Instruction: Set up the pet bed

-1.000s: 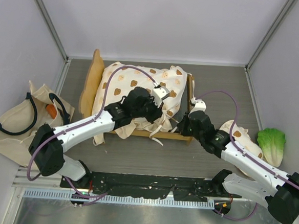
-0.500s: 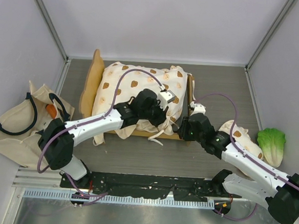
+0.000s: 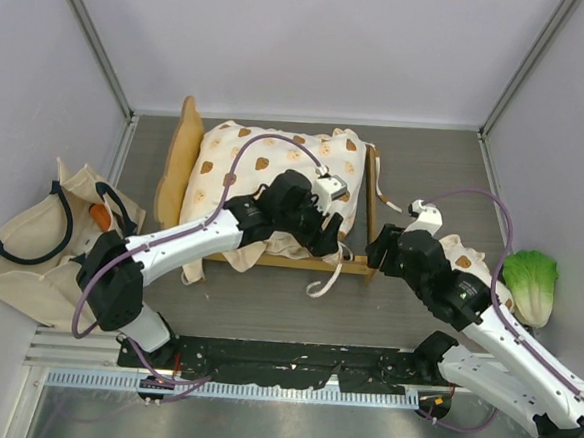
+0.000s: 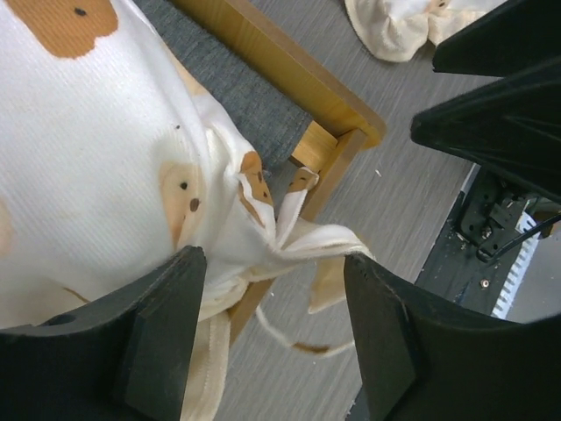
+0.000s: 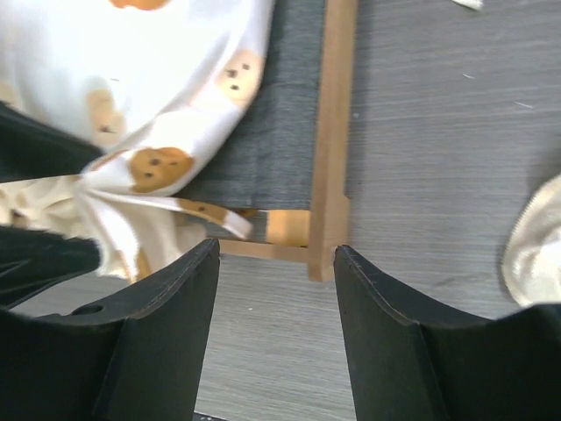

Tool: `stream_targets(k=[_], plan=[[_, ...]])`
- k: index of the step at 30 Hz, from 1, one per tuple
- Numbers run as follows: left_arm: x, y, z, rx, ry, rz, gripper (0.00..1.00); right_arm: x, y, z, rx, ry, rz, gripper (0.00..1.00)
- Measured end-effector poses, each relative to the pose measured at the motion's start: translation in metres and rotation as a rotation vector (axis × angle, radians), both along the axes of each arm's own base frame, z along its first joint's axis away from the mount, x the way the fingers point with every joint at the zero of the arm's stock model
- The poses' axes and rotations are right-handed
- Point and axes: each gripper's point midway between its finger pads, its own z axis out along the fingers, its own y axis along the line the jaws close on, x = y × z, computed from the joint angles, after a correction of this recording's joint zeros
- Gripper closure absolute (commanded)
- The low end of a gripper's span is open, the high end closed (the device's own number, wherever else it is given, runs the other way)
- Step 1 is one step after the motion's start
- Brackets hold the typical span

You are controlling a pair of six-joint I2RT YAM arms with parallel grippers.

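Wooden pet bed (image 3: 182, 166) mid-frame; left gripper (image 4: 272, 281) released above cushion (image 3: 276, 158) corner, right gripper (image 5: 273, 263) likewise unclenched over frame corner.

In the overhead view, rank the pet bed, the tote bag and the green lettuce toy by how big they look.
1. pet bed, largest.
2. tote bag, clearly smaller, though the left arm hides one corner.
3. lettuce toy, smallest by far.
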Motion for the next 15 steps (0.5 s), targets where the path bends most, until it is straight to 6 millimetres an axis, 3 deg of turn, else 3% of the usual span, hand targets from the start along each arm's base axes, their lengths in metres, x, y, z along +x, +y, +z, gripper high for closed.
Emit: stream_targets(k=[3, 4, 9, 12, 13, 15], plan=[[-0.002, 0.003, 0.005, 0.008, 0.004, 0.002, 0.15, 0.001, -0.007, -0.014, -0.036, 0.049, -0.051, 0.39], [-0.003, 0.005, 0.007, 0.011, 0.003, 0.005, 0.04, 0.001, -0.007, -0.019, -0.046, 0.067, -0.058, 0.40], [-0.010, 0.017, 0.018, 0.024, -0.001, 0.011, 0.00, 0.005, -0.003, -0.047, -0.108, 0.157, -0.076, 0.50], [-0.014, 0.023, 0.023, 0.028, -0.004, 0.016, 0.00, 0.008, -0.004, -0.059, -0.144, 0.188, -0.094, 0.66], [-0.014, 0.025, 0.024, 0.032, -0.005, 0.020, 0.00, 0.010, -0.006, -0.062, -0.155, 0.195, -0.103, 0.77], [-0.015, 0.028, 0.024, 0.039, -0.006, 0.027, 0.00, 0.011, -0.008, -0.066, -0.173, 0.204, -0.114, 0.88]])
